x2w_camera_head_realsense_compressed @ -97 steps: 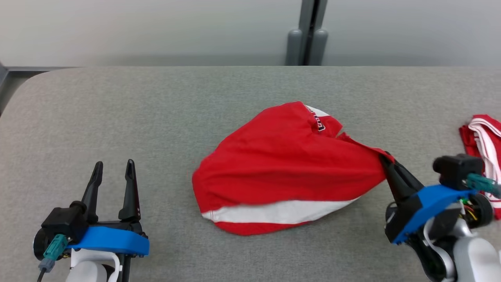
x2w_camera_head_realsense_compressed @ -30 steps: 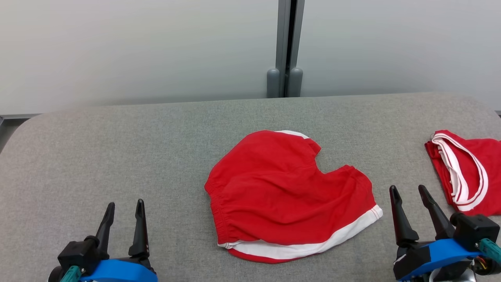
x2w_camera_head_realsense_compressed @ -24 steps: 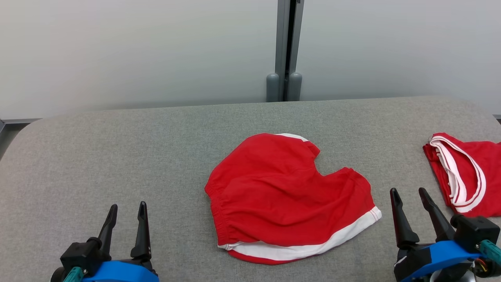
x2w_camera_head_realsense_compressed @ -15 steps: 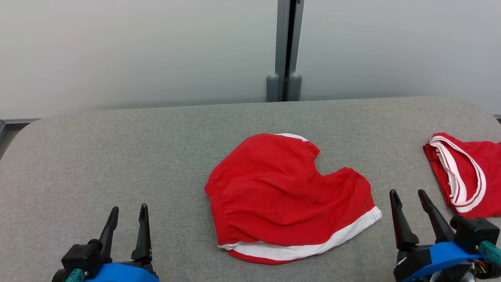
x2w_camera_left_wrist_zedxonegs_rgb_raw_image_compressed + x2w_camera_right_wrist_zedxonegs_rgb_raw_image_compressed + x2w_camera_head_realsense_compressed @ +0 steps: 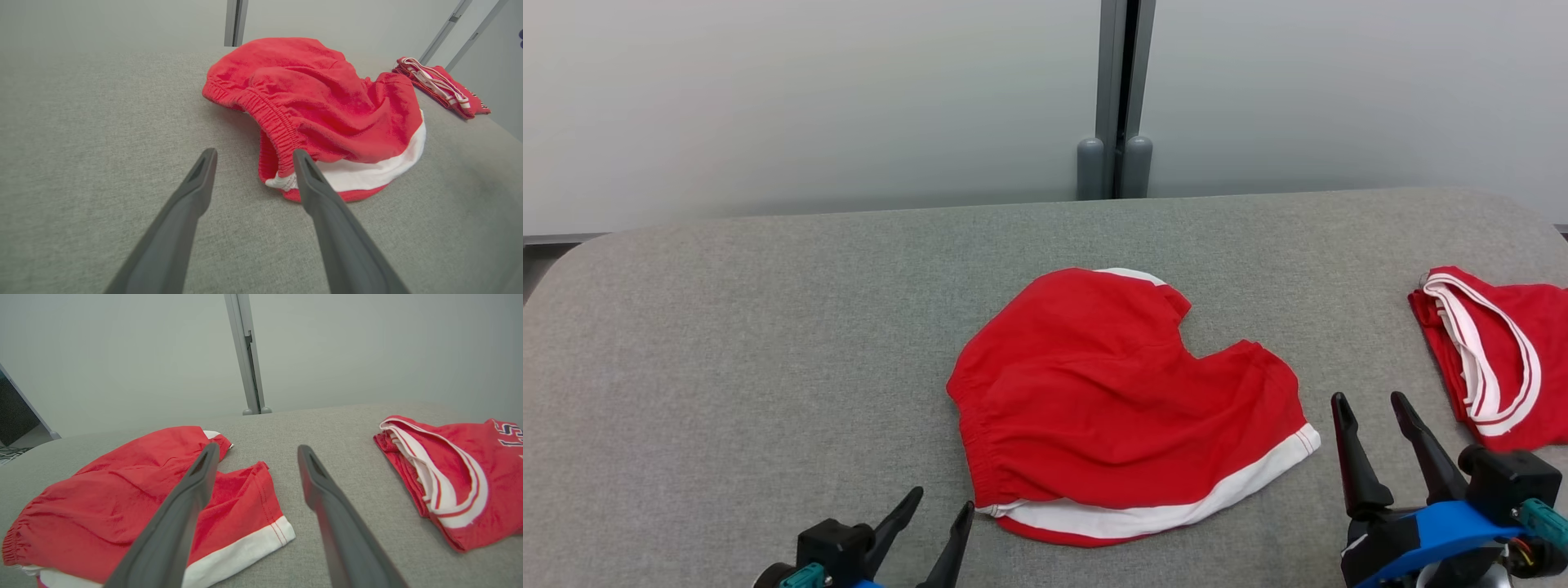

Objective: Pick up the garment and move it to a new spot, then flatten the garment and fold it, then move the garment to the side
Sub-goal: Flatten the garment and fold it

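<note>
The red garment (image 5: pixel 1119 400) lies rumpled and unfolded on the grey padded table (image 5: pixel 727 327), with its elastic waistband at its left edge and a white band along its near hem. The left gripper (image 5: pixel 943 498) sits just beside the garment's near-left corner, its two fingers spread with nothing between them; whether a tip touches the cloth I cannot tell. The right gripper (image 5: pixel 1366 397) stands just off the garment's right end, likewise spread and empty, and a second red-and-white piece of clothing (image 5: pixel 1494 351) lies well apart to the garment's right.
</note>
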You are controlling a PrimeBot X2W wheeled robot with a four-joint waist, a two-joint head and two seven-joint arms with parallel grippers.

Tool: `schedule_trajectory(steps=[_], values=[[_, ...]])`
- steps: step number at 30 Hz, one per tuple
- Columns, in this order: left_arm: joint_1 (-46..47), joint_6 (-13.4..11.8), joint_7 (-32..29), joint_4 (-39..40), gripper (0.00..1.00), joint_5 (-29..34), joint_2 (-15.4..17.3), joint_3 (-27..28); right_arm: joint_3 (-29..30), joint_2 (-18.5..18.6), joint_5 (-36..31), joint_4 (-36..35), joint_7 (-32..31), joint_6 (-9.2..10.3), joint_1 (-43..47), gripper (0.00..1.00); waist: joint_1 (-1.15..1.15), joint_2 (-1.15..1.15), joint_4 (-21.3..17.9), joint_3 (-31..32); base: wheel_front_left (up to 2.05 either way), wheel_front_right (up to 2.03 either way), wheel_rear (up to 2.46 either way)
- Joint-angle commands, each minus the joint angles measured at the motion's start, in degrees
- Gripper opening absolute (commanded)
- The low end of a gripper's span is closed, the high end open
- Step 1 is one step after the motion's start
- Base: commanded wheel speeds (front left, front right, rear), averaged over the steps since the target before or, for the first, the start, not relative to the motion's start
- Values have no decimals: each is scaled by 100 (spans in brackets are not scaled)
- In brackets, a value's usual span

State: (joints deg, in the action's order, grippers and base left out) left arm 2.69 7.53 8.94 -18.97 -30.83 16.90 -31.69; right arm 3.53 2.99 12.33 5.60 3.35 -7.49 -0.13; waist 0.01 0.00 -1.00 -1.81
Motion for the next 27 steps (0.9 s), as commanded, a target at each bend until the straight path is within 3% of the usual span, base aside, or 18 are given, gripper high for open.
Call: schedule_trajectory(steps=[1,8,18,19,20,23,24,25,27], values=[[123,-13,26,-45,100,-79,-1,-81,-8,19,24,5,-5,0,-55,100,-1,0,-8,-7,0,0,0],[527,-13,136,-697,100,-468,-36,-713,-97,11,65,70,27,0,-136,100,-1,0,-96,-91,0,0,0],[1025,-12,369,-1555,98,-854,-190,-1077,-113,8,46,435,-308,0,-347,100,-1,0,-276,-230,0,0,0],[1047,-12,372,-1611,84,-891,-197,-1118,-107,7,32,488,-357,0,-400,100,-1,0,-287,-239,0,0,0],[1074,-12,388,-1661,56,-924,-189,-1146,-106,8,28,544,-403,0,-431,100,-1,0,-299,-249,0,0,0],[1156,-12,446,-1757,38,-1022,-181,-1253,-121,22,46,717,-529,0,-521,100,-1,0,-328,-273,0,0,0],[1188,-12,468,-1771,22,-1059,-191,-1288,-127,34,61,773,-565,0,-563,100,-1,0,-336,-281,0,0,0],[1214,-12,488,-1780,0,-1092,-200,-1320,-123,41,86,850,-638,0,-598,100,-1,0,-343,-289,0,0,0],[1257,-12,508,-1811,0,-1170,-186,-1411,-104,64,118,1032,-808,0,-696,100,-1,0,-356,-304,0,0,0]])
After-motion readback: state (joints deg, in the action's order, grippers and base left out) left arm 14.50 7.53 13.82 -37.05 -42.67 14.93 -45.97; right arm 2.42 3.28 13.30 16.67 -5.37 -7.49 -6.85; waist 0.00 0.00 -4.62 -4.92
